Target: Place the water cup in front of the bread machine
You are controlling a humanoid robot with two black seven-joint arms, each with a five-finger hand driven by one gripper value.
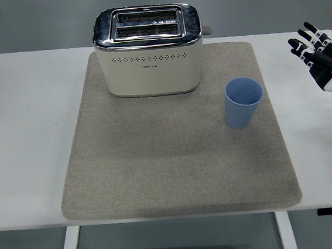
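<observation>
Glossy chrome-topped cream toaster (149,58), matt, perhaps plastic blue cup (243,102), rough felt-like grey mat (175,159), smooth white table (25,132)

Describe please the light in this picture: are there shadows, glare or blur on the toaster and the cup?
Head view: soft, even light; the toaster shows mild reflections on its chrome top, no harsh glare; a faint shadow lies on the mat in front of it, and a weak one beside the blue cup; the right hand at the right edge is sharp, with no motion blur.
</observation>
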